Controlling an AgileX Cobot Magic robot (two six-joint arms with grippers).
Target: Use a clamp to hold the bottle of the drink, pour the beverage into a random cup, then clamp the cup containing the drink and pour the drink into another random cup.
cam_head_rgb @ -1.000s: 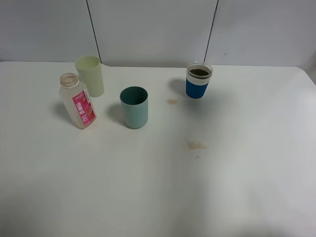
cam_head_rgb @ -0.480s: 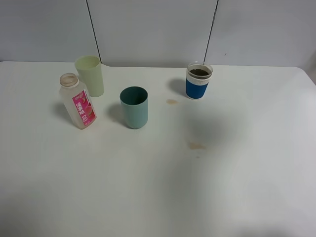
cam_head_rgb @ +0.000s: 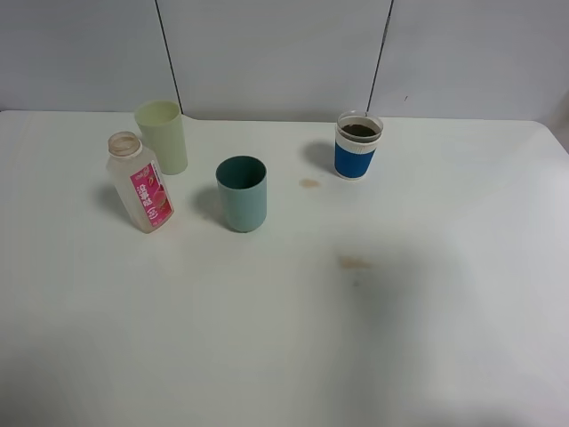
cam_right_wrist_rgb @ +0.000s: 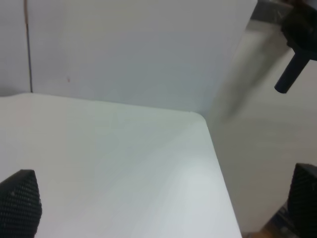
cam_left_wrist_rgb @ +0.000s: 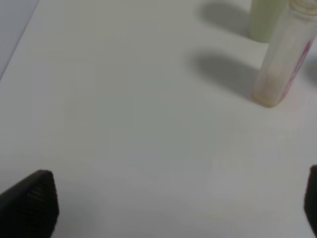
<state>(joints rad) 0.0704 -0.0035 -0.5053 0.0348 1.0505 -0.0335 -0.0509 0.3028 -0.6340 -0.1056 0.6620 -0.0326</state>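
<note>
Dark drink sits in blue-banded cup (cam_head_rgb: 358, 145) at far right of tabletop (cam_head_rgb: 373, 338); teal cup (cam_head_rgb: 242, 193) mid-tabletop and bottle (cam_head_rgb: 140, 182) at left look empty. Both tools wide open, holding nothing. Judged finished: keep tools clear of cups.

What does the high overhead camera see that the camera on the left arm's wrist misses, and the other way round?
Only the high view shows the teal cup, the blue-banded cup with dark drink in it, and two brownish stains on the table.

Only the left wrist view shows the left gripper: its dark fingertips stand wide apart with nothing between them.

Both show the pink-labelled bottle standing upright, the pale yellow-green cup close behind it, and the white table.
</note>
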